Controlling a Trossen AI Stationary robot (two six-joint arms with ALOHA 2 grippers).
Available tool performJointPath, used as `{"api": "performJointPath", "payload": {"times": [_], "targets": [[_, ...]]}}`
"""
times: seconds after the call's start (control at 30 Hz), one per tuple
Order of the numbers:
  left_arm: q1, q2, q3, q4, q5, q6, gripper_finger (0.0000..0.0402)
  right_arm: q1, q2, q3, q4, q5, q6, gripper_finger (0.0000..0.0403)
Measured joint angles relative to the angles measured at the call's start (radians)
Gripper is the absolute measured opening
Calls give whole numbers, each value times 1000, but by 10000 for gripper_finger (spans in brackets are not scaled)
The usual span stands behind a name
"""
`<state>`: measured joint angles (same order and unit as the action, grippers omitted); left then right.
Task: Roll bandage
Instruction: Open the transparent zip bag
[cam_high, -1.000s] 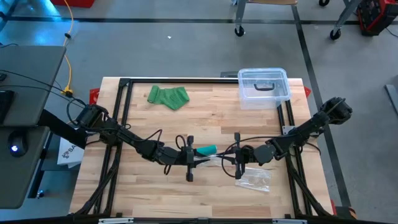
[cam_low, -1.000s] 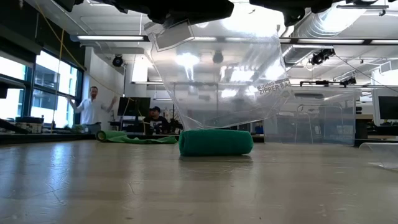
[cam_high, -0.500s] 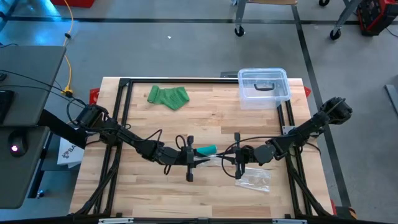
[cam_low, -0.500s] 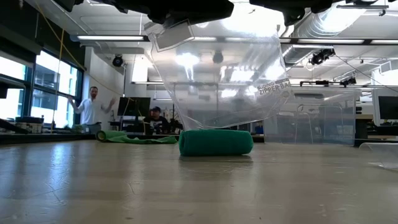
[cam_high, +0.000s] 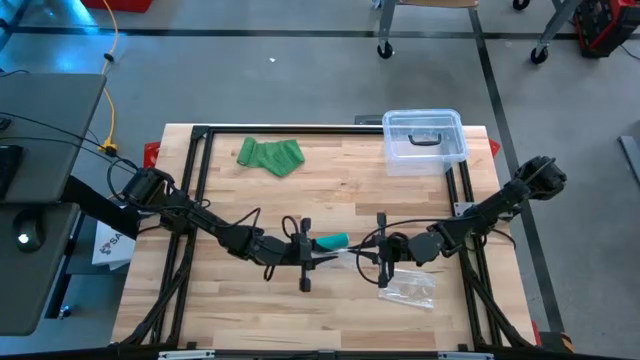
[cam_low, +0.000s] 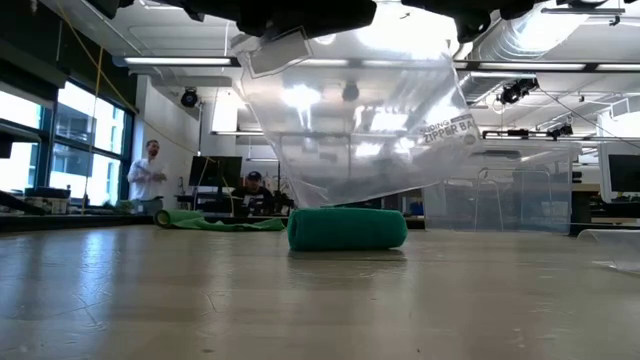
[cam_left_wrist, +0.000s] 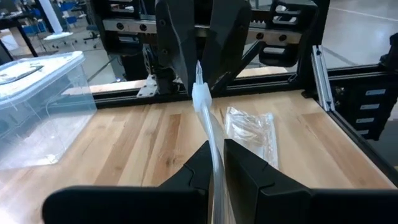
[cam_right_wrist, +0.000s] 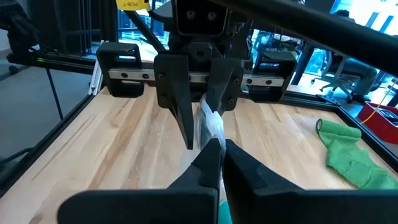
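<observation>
Both pincers clamped on one bag

Mid-surface, left pincer (cam_high: 312, 252) and right pincer (cam_high: 372, 253) face each other, each clamped on an edge of the clear plastic bag (cam_low: 350, 130) held up between them. Rolled green bandage (cam_low: 347, 229) lies on the wooden surface (cam_high: 340, 170) just under the bag. Loose green bandage (cam_high: 270, 155) sits well apart, far side.

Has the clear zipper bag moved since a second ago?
Yes. In the low view the zipper bag has swung: its printed corner now sits higher and farther right above the rolled green bandage, which lies unmoved.
</observation>
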<state>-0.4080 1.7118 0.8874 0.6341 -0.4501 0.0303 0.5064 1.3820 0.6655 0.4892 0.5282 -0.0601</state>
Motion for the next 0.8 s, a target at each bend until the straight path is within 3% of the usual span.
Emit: {"api": "performJointPath", "payload": {"times": [0.3, 0.6, 0.8], "targets": [[-39, -63, 0, -7, -99, 51, 37, 0, 0, 1, 1, 0, 0, 0], [-45, -97, 0, -117, -125, 46, 142, 0, 0, 1, 1, 29, 0, 0], [-83, -186, 0, -150, -383, 164, 183, 0, 0, 1, -9, 62, 0, 0]]}}
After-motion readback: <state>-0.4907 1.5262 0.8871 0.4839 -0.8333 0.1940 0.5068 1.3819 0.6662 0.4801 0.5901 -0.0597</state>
